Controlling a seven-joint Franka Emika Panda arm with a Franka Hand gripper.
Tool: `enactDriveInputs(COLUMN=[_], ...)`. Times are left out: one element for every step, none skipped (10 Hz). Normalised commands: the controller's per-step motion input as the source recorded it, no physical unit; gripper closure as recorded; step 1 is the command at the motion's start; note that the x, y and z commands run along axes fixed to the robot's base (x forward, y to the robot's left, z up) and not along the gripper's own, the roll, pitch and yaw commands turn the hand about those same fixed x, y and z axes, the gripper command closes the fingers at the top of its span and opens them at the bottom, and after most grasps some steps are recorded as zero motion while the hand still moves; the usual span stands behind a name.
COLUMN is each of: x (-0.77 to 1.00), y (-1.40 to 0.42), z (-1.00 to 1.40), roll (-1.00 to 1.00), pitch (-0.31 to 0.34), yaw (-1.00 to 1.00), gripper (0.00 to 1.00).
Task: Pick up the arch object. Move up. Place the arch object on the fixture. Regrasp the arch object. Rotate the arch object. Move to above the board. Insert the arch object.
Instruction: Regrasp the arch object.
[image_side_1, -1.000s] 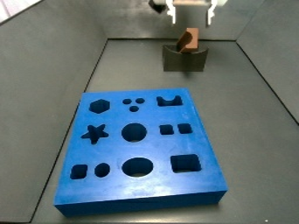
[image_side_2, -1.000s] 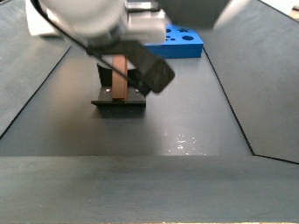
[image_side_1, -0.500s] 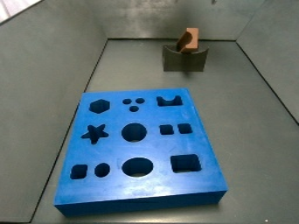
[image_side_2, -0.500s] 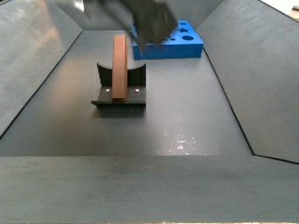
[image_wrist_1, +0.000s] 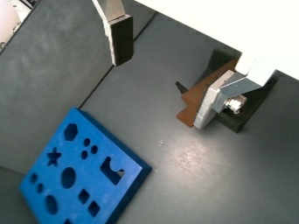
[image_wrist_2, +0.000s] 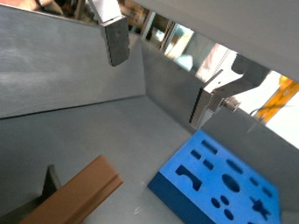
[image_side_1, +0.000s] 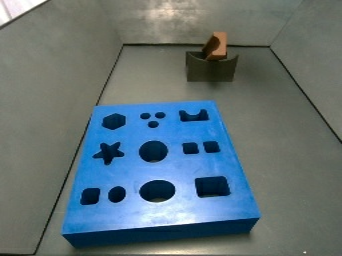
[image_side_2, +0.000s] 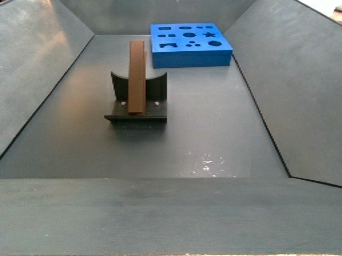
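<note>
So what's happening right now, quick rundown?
Tool open, empty, raised above the wooden bar. Bar stands in the dark holder, untouched. Nothing blocks the blue board.

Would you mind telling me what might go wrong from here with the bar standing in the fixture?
1. The arch object stands tall, propped in the fixture; a nudge during regrasp could tip it.
2. The gripper is open and off to the side in the wrist views, out of both side views; a misaligned approach could strike the bar.
</note>
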Motion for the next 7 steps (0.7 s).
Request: enactDriveInputs(x=[0.00,0.00,0.00,0.00,0.01,0.01,0.01], y=[-0.26,-0.11,-0.02,-0.02,-0.01,-0.02,-0.02], z=[0.04,0.02,0.01,0.01,0.01,0.01,0.01], roll=[1.00,1.00,1.00,1.00,1.00,1.00,1.00], pitch=[0.031,0.030,0.029,0.027,0.025,0.025,0.028], yaw=[0.00,0.00,0.00,0.00,0.01,0.01,0.01], gripper=[0.00,0.00,0.00,0.00,0.00,0.00,0.00])
